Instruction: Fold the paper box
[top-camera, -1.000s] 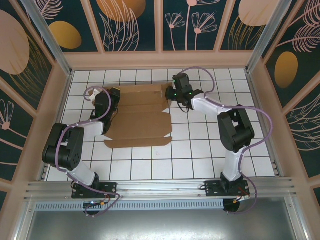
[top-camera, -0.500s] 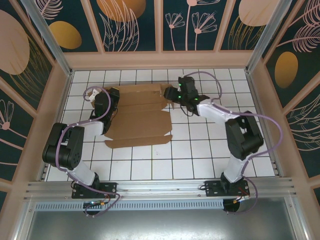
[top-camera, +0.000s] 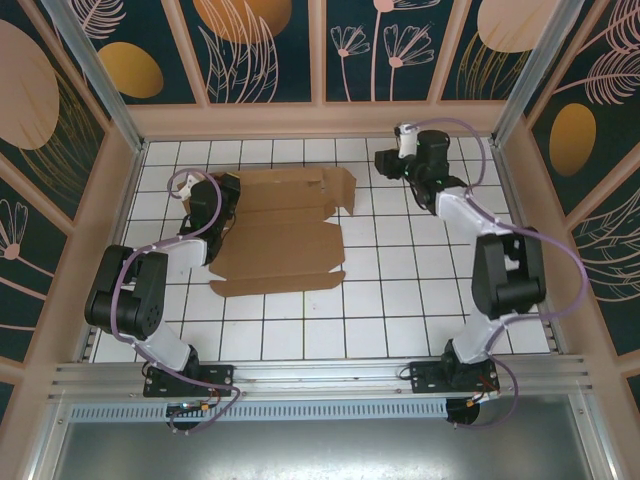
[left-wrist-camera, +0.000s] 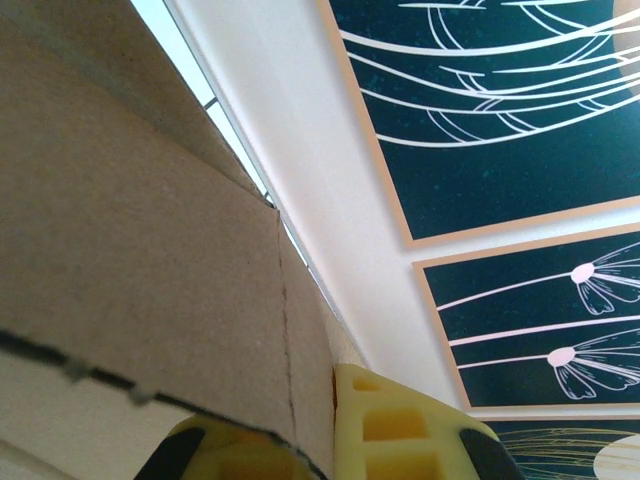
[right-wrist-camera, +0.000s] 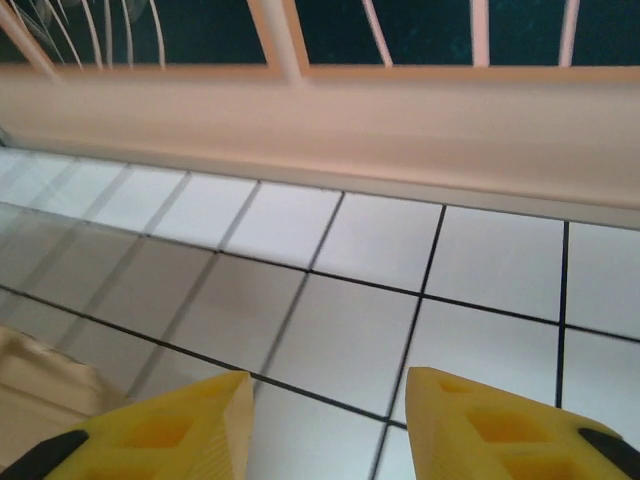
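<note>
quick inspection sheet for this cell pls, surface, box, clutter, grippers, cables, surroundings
surface: white tiled table with dark grout lines
job's things: plain brown cardboard paper box lies mostly flat and unfolded, left of centre; one flap juts right at its far corner
clutter: nothing seen
grippers: left gripper shut on the paper box's edge, cardboard between its yellow fingers; right gripper open and empty over tiles near the far wall, apart from the paper box
cables: purple cables loop along both arms
surroundings: dark teal flower-pattern panels in pale frames on three sides; metal rail at the near edge
</note>
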